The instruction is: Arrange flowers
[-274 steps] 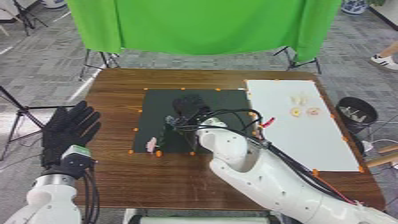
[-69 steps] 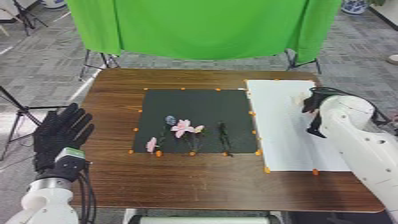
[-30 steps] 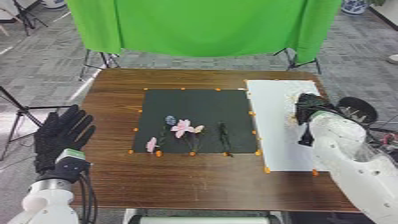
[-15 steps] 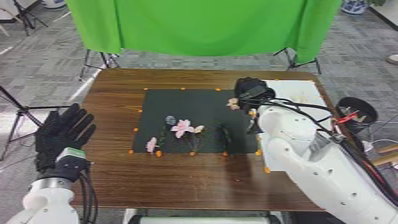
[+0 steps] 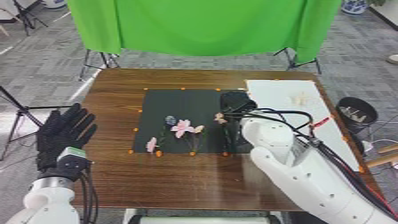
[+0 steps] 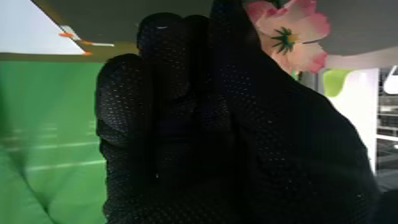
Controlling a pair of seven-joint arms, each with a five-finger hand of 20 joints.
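On the brown counter (image 5: 187,185), a small pink flower (image 5: 151,144) lies by the near left corner of the dark mat (image 5: 197,105). The left hand (image 5: 59,140) is left of the mat, fingers spread wide (a bit like a wave). Farther in lie a larger pink flower (image 5: 182,128) and a blue flower (image 5: 171,120). Over the mat's right side, the right hand (image 5: 236,102) holds a pink-edged flower (image 5: 220,118), its fingers drawn narrow. Beyond the counter hangs a green cloth (image 5: 204,27).

Left arm (image 5: 46,197) at lower left and right arm (image 5: 298,177) at lower right are white and rounded, with black cables (image 5: 333,154). Left hand (image 5: 60,134) and right hand (image 5: 235,101) wear black fabric gloves (image 6: 284,140).
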